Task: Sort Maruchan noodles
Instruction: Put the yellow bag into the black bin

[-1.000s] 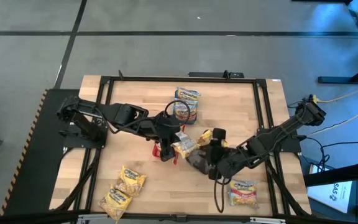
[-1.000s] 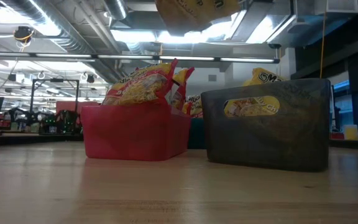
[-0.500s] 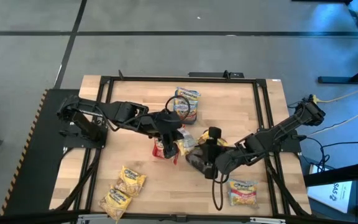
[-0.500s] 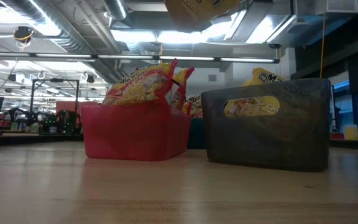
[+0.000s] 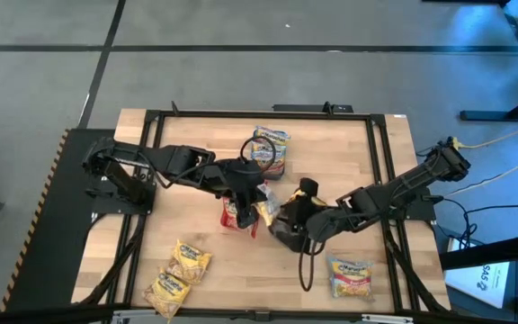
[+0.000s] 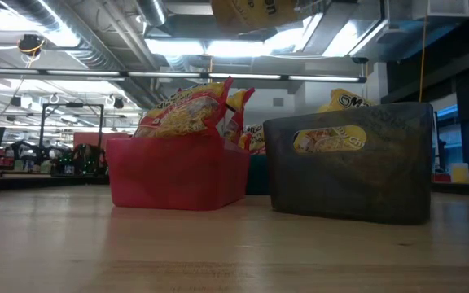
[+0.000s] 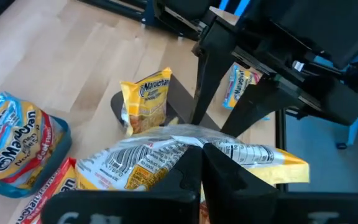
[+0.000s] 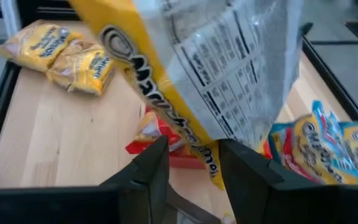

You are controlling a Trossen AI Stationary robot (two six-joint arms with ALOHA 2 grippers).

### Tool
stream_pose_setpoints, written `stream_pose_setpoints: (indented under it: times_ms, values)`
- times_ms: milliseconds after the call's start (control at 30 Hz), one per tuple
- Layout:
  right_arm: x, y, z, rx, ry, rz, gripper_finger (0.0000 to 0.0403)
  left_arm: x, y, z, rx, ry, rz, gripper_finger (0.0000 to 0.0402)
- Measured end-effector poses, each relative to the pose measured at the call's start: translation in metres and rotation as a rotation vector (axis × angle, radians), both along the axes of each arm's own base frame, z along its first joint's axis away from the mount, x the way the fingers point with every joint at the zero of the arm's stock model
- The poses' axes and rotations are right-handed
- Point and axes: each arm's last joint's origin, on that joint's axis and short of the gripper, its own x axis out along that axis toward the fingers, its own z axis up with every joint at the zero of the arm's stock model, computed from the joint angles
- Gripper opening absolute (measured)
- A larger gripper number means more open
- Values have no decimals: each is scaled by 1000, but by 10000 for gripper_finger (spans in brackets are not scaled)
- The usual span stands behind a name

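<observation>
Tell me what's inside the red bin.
Red-and-yellow Maruchan noodle packets stick up above the red bin's rim. In the low view its wall covers their lower parts and anything lying beneath them.

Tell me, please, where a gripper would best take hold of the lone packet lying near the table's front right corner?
Grip the blue-and-pink packet by one crimped end seam, coming straight down from above. It lies flat on the table, apart from other packets, and its middle looks puffy, so a thin edge probably pinches best.

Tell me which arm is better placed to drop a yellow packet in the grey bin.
Right. The right gripper, part open by a yellow packet, hangs over the grey bin. The left gripper, holding that packet, is over the red bin beside it.
</observation>
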Motion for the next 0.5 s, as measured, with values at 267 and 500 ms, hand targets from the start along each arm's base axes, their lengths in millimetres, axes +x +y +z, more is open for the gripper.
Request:
stream_pose_setpoints:
  times_ms: [267, 500]
  values:
    - [0, 2, -1, -5, 34, 92, 138, -1, 3, -2, 10, 23, 12, 0]
    - [1, -11, -5, 44, 46, -63, 158, -1, 3, -2, 13, 25, 15, 0]
